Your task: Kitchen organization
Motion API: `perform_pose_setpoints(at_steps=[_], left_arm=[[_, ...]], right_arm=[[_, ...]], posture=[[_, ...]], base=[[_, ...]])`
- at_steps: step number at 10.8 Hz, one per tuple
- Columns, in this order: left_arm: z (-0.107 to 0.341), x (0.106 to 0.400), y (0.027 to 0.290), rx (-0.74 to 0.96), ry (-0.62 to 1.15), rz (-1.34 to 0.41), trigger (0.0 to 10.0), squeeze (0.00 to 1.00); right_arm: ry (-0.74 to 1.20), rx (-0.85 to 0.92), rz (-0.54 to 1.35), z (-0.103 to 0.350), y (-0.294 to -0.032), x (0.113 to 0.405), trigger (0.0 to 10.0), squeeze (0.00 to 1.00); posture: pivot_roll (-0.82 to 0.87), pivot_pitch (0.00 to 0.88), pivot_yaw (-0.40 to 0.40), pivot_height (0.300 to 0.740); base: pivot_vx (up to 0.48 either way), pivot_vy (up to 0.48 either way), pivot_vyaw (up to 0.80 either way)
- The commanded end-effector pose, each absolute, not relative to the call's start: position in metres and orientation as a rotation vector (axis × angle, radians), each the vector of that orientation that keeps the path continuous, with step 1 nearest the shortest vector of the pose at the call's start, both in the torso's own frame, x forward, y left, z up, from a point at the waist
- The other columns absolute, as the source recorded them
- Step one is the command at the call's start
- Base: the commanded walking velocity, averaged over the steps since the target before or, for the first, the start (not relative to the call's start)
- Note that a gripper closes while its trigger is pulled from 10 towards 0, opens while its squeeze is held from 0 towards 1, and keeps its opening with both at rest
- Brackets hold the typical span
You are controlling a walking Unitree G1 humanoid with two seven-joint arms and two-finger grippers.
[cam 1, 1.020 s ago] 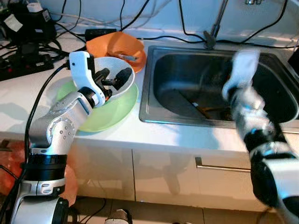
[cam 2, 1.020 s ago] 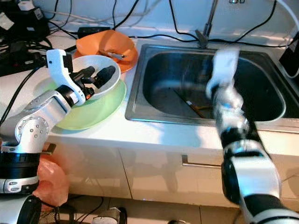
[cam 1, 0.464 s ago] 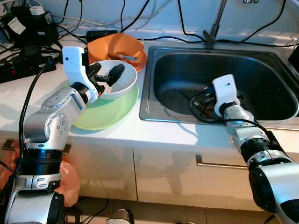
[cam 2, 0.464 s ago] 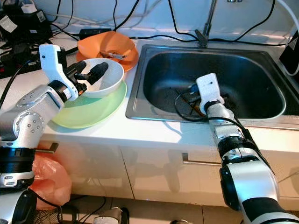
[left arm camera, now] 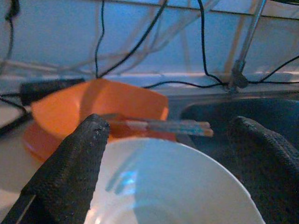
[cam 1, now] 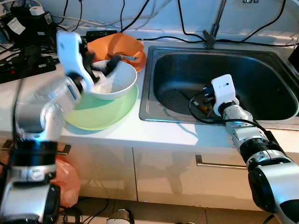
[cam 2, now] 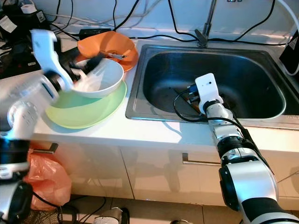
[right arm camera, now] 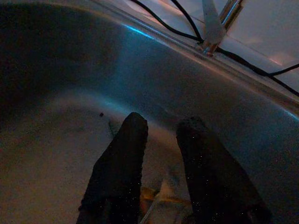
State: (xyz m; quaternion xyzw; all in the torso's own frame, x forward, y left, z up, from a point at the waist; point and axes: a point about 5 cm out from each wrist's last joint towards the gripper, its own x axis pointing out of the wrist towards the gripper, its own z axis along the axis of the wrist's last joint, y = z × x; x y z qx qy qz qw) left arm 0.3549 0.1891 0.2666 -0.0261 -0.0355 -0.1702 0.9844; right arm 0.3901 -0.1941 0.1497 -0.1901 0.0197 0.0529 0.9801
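Three bowls sit on the white tabletop [cam 1: 117, 133] left of the one steel sink [cam 1: 261, 65]. Nearest its front edge lies the pale green bowl [cam 1: 107, 109], wide and shallow. A smooth, glossy white bowl [cam 1: 117, 81] rests in it, and the left end effector [left arm camera: 187, 135], fingers [left arm camera: 74, 163] spread wide, straddles that bowl's rim. The orange bowl [cam 1: 119, 46], holding one utensil [left arm camera: 159, 125], is farther back toward the wall. Inside the sink, the right end effector [right arm camera: 161, 140] points nearly level toward the basin's back wall, its fingers narrowly parted, a yellowish scrap [right arm camera: 163, 205] beneath them.
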Motion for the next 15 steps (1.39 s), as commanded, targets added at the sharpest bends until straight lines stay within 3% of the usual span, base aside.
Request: perform_pose_setpoints(at_steps=[1,2,5,6,7,8,11,15], left_arm=[[0.275,0.354,0.192,-0.021,-0.104,-0.334,10.0,0.82],[0.275,0.354,0.198,0.007,-0.106,-0.311,10.0,1.00],[0.273,0.351,0.228,0.080,-0.101,-0.184,10.0,1.00],[0.262,0.347,0.242,0.082,-0.059,-0.099,10.0,1.00],[0.257,0.344,0.249,0.093,-0.042,-0.059,10.0,0.48],[0.251,0.342,0.257,0.105,-0.021,-0.008,10.0,0.00],[0.228,0.347,0.263,-0.013,0.108,-0.011,10.0,0.00],[0.241,0.359,0.259,-0.070,0.118,-0.103,10.0,0.00]], right_arm=[[0.022,-0.390,0.105,0.151,-0.193,0.390,10.0,1.00],[-0.030,-0.409,0.114,0.159,-0.190,0.392,10.0,1.00],[-0.212,-0.282,0.129,0.192,-0.176,0.397,10.0,1.00],[-0.275,-0.183,0.176,0.202,-0.165,0.396,10.0,0.89],[-0.313,-0.143,0.213,0.206,-0.158,0.394,10.0,0.00],[-0.355,-0.098,0.270,0.212,-0.146,0.390,10.0,0.00],[-0.458,-0.022,0.487,0.235,-0.114,0.367,10.0,0.00],[-0.437,-0.040,0.520,0.235,-0.113,0.353,10.0,0.00]], posture=[[0.17,0.069,0.045,0.740],[0.17,0.069,0.045,0.740],[0.17,0.074,0.043,0.740],[0.18,0.075,0.041,0.740],[0.18,0.076,0.043,0.740],[0.19,0.076,0.045,0.740],[0.17,0.080,0.054,0.740],[0.16,0.081,0.067,0.740]], base=[[0.000,0.000,0.00],[0.000,0.000,0.00],[0.000,0.000,0.00],[0.000,0.000,0.00],[0.000,0.000,0.00],[0.000,0.000,0.00],[0.000,0.000,0.00],[0.000,0.000,0.00]])
